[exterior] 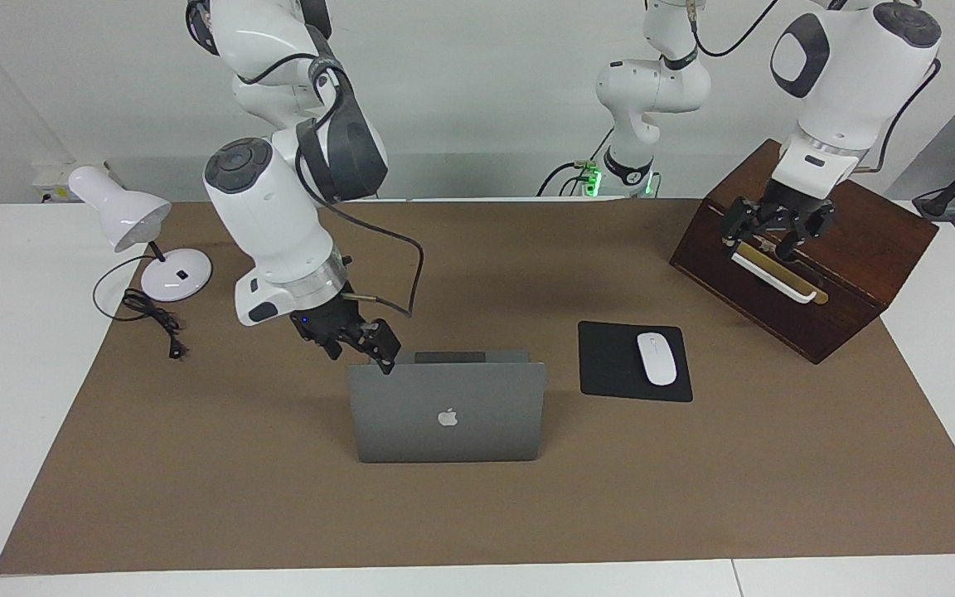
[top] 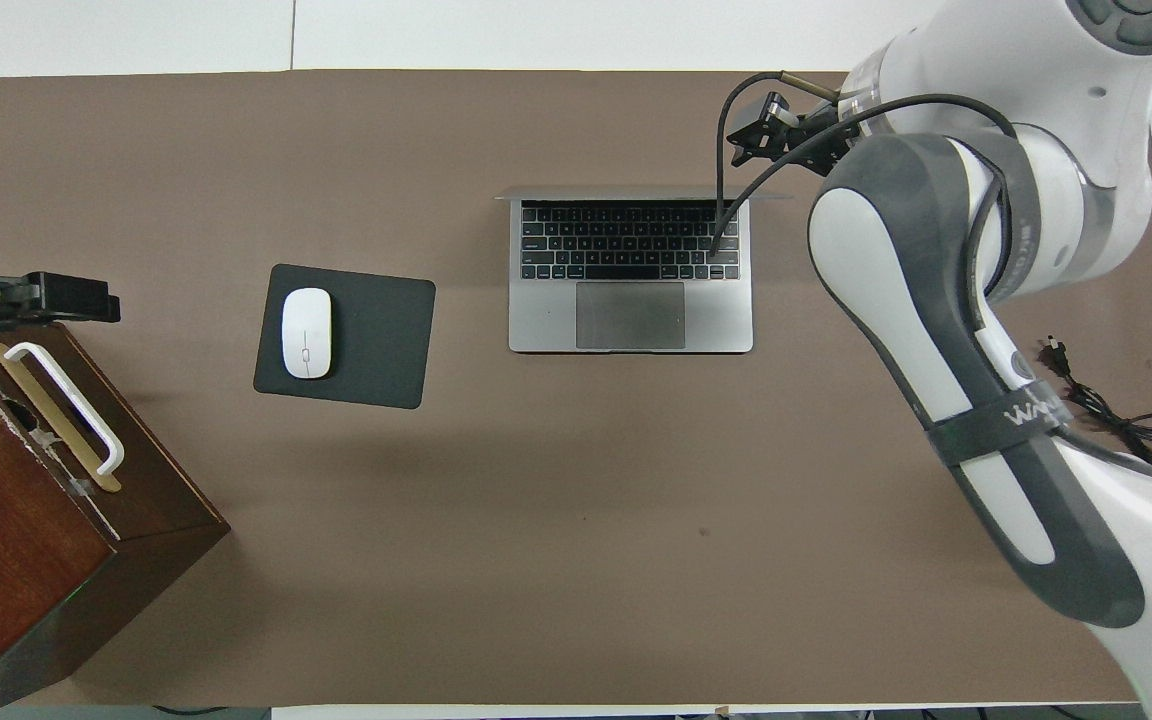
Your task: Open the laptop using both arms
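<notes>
The silver-grey laptop stands open in the middle of the brown mat, its lid upright with the apple logo showing in the facing view. Its keyboard shows from overhead. My right gripper is open at the lid's top corner toward the right arm's end, with its fingertips a little clear of the lid's edge. It also shows in the overhead view. My left gripper is open and in motion by the wooden box, away from the laptop; it also shows in the overhead view.
A black mouse pad with a white mouse lies beside the laptop toward the left arm's end. A dark wooden box with a white handle stands at that end. A white desk lamp and its cable are at the right arm's end.
</notes>
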